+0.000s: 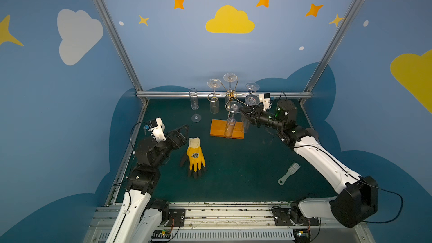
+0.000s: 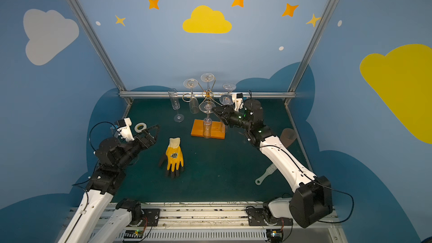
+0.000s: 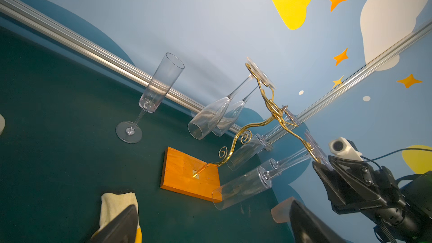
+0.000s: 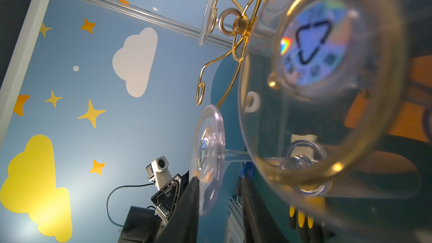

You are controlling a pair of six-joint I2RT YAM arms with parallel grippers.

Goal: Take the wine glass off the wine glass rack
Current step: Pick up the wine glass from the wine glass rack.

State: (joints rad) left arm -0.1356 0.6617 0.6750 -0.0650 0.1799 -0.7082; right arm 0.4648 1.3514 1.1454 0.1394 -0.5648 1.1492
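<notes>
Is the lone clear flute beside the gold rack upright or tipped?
Upright: the clear stemmed flute stands on its round foot, mouth up.

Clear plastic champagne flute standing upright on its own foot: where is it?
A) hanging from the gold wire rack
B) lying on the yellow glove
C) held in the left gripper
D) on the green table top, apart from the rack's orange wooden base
D: the clear upright flute stands on the green table top, apart from the orange wooden base of the gold wire rack, and the left gripper is open and empty.
</notes>
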